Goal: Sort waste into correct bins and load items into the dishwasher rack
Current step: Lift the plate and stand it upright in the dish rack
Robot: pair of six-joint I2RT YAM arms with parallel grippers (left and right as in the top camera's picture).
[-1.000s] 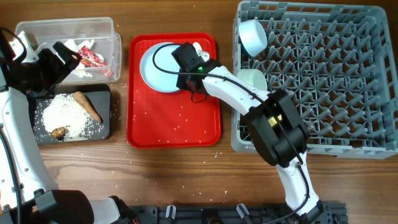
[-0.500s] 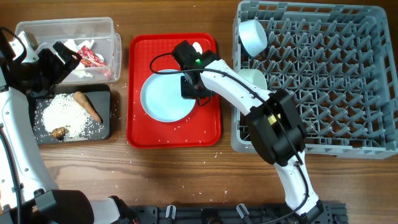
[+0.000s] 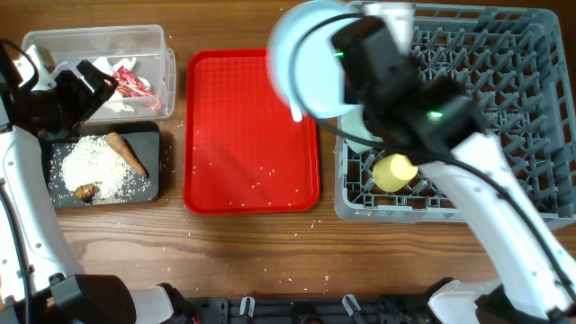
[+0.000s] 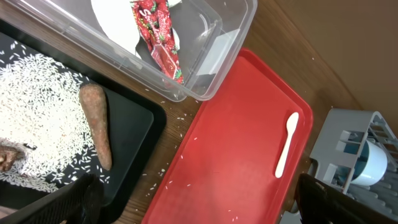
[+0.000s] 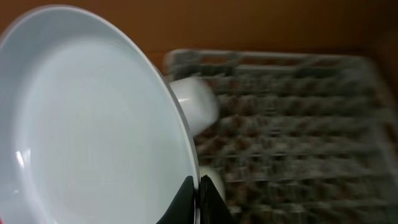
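Ok so the sketchy bit here: the right claw (image 5: 198, 194) is pinching the pale blue plate (image 3: 301, 58) by just a sliver of its rim. The plate hangs high in the top middle of the overhead view, roughly where the red tray (image 3: 234, 135) meets the grey rack (image 3: 540, 211). With an edge grip on a smooth plate, I'd guess it can swivel or slide out if the arm swings hard, and the wrist view being one big blur doesn't calm me down. On the way down it could also clip the rack wall or the mint bowl (image 4: 368, 160) in the near corner, unless it's lined up between pegs.

Containers:
- **Rack:** that bowl, plus the yellow cup (image 3: 394, 171) near its lower left.
- **Clear tub (image 3: 54, 43), upper left:** the white tissue (image 4: 115, 18) and red wrapper (image 4: 155, 37).
- **Black tray (image 3: 153, 184), just below the tub:** the rice (image 3: 85, 166), carrot stick (image 3: 129, 153) and brown lump (image 3: 86, 191).
- **Red tray:** only the white spoon (image 4: 286, 143) and stray grains, with a few more on the tabletop (image 3: 252, 252).

The left claw (image 3: 90, 85) hangs spread and empty where the tub meets the black tray.
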